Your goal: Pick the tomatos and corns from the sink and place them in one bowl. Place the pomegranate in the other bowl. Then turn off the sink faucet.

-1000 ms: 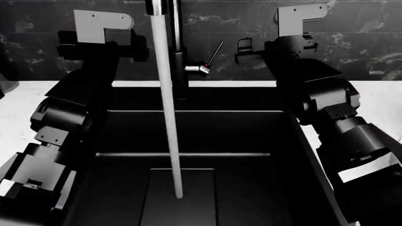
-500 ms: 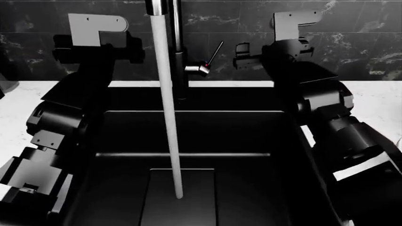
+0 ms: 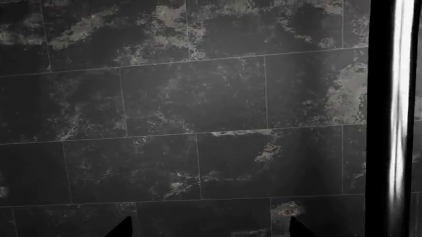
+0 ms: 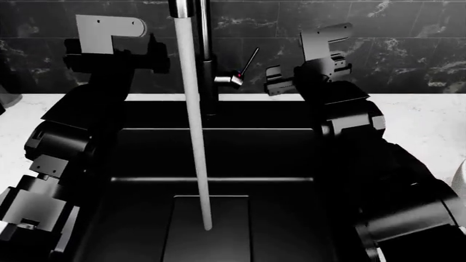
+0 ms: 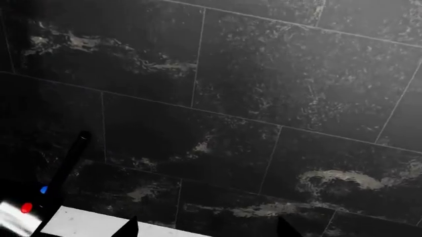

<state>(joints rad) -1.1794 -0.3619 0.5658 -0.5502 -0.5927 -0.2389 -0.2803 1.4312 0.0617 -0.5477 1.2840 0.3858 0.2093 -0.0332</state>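
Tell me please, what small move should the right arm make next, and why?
Probably shift the right pincer a bit further toward the faucet handle, until it can push it. Water pours into the sink, where no produce shows, so shutting the faucet seems the step left. The handle appears at the edge of the right wrist view, apart from the pincer tips.

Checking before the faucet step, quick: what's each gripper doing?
Left gripper: open, holding nothing.
Right gripper: open, empty, near the faucet handle.
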